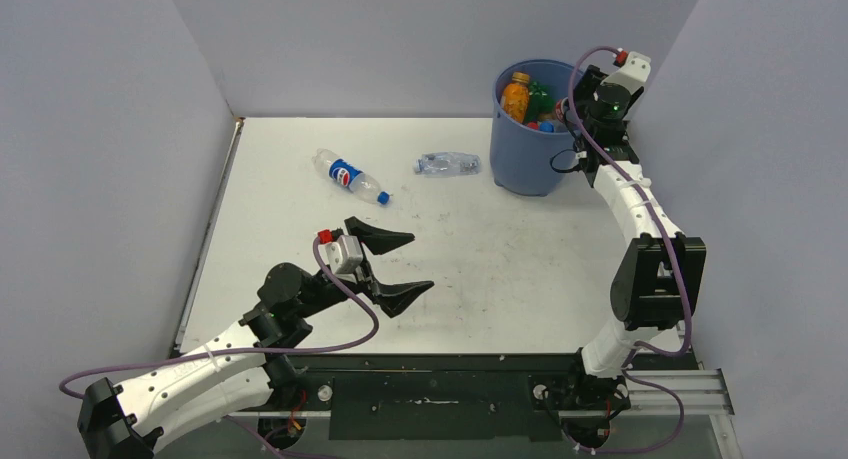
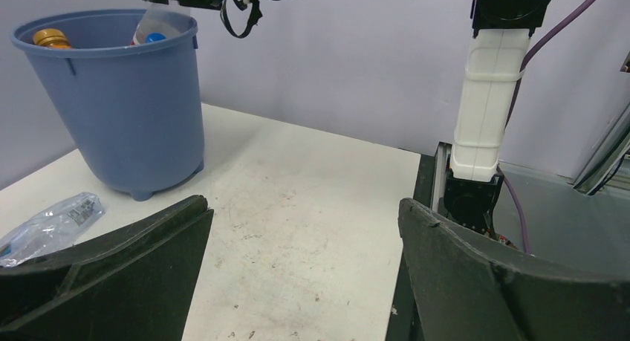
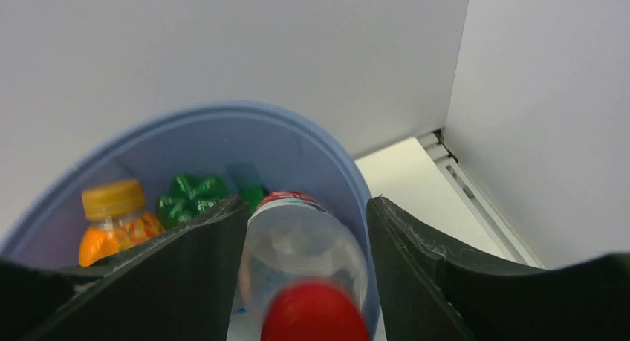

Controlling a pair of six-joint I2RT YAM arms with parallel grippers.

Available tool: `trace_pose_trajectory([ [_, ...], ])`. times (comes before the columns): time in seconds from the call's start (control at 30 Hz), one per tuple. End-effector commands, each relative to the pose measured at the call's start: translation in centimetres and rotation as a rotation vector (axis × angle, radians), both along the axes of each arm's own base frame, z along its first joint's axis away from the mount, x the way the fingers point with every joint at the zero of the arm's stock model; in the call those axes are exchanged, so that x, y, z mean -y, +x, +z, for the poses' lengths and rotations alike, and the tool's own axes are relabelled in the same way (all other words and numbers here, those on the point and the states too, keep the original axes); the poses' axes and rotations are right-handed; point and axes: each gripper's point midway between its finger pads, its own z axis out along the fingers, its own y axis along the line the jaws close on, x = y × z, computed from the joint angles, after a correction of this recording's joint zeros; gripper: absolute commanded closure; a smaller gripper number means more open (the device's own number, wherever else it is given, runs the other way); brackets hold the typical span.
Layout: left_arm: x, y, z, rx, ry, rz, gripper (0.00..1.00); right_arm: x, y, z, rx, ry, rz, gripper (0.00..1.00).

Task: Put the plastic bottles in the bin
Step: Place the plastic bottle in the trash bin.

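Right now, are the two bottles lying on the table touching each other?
Apart. The top view shows the blue-label bottle and the clear crumpled bottle lying separately, with a stretch of bare white table between them.

Left tool [image 1: 420,262] spread wide; right tool [image 3: 306,215] raised, jaws perhaps apart.
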Motion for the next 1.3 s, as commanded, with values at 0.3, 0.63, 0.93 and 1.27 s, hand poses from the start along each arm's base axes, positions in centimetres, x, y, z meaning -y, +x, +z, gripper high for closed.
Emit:
trace_pose_trajectory([
  [0.3, 0.0, -0.7, 2.0, 0.037, -0.043, -0.024, 0.04, 0.5, -2.5, 1.5, 0.023, 0.172, 0.024, 0.28],
  [0.63, 0.0, -0.8, 2.0, 0.039, -0.045, -0.031, 0.04, 0.7, -3.9, 4.3, 0.097, 0.223, 0.030, 0.29],
  [0.93, 0.0, -1.0, 2.1, 0.040, -0.047, -0.039, 0.04, -1.3, -4.0, 2.8, 0.071, 0.277, 0.122, 0.63],
  [1.27, 0.2, -0.9, 1.9, 0.033, -0.039, -0.042, 0.04, -4.1, -3.9, 0.5, 0.043, 0.357, 0.246, 0.69],
])
